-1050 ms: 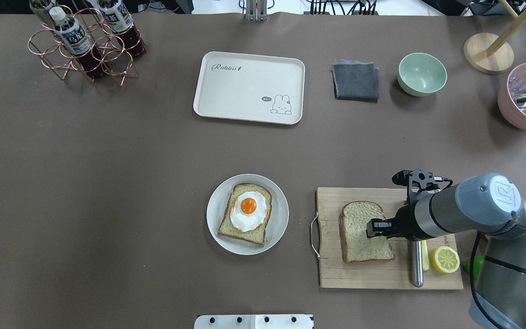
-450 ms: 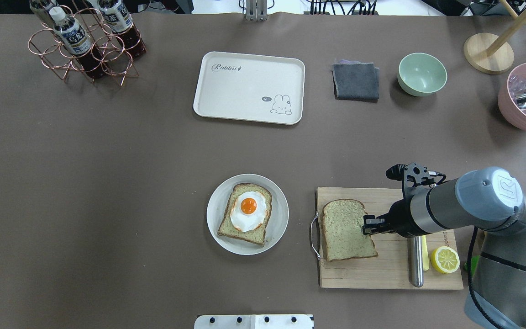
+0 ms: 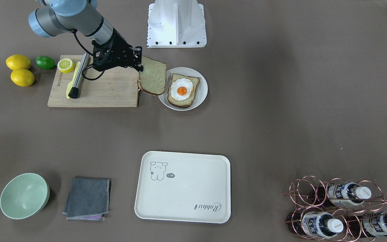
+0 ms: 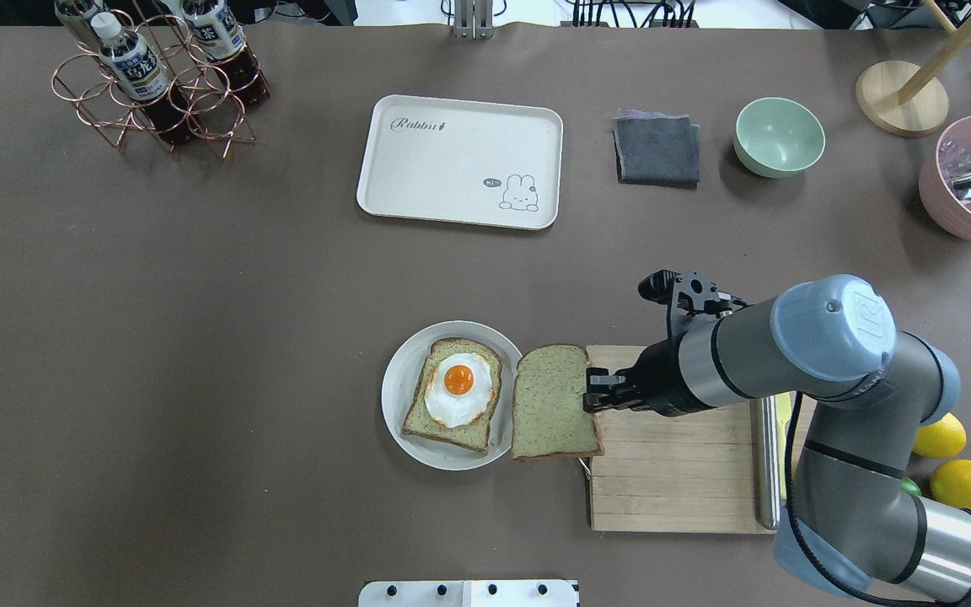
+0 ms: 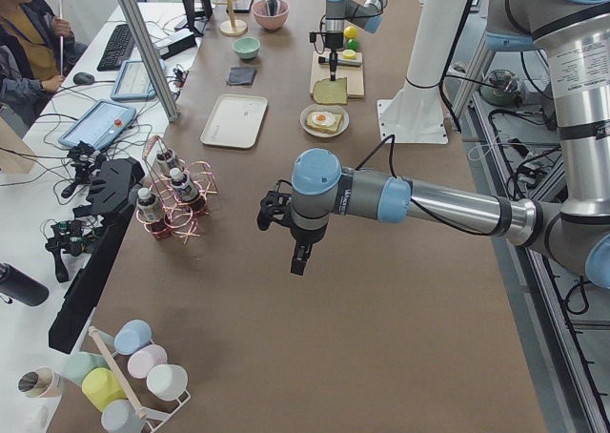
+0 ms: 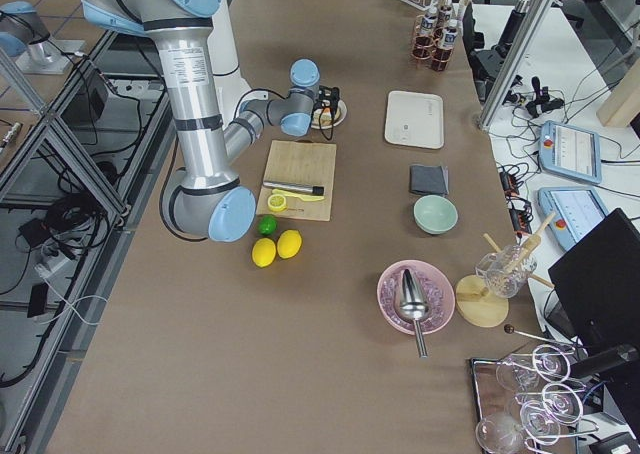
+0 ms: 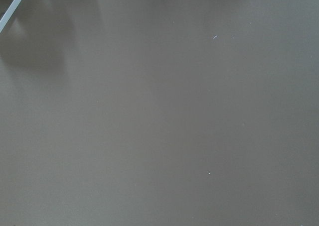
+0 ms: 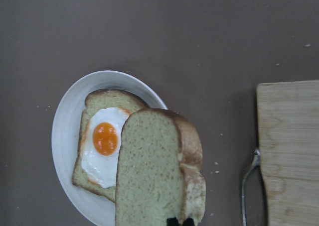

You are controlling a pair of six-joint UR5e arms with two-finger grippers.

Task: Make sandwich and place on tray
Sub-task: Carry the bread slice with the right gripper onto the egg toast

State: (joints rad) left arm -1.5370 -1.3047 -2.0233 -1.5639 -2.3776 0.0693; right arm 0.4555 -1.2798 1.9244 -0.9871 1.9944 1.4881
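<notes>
My right gripper (image 4: 593, 400) is shut on the right edge of a tan bread slice (image 4: 551, 403). It holds the slice in the air between the wooden cutting board (image 4: 671, 480) and the round white dish (image 4: 393, 371). The slice's left edge overlaps the dish's rim. In the right wrist view the slice (image 8: 154, 171) partly covers the dish. On the dish lies the other slice (image 4: 418, 417) with the fried egg (image 4: 458, 389) on top. The cream tray (image 4: 452, 169) lies bare at the far middle. My left gripper (image 5: 297, 259) hovers over bare table in the exterior left view only; it is open.
A steel rod and a yellow knife (image 4: 765, 472) lie on the cutting board's right side, with lemons (image 4: 970, 485) beyond it. A grey cloth (image 4: 657, 150), a green bowl (image 4: 779, 136) and a pink bowl (image 4: 970, 181) stand at the far right. A copper bottle rack (image 4: 157, 84) stands at the far left.
My right gripper has carried the bread slice to the left, off the cutting board and up to the dish's edge. The dish, egg and tray have not moved.
</notes>
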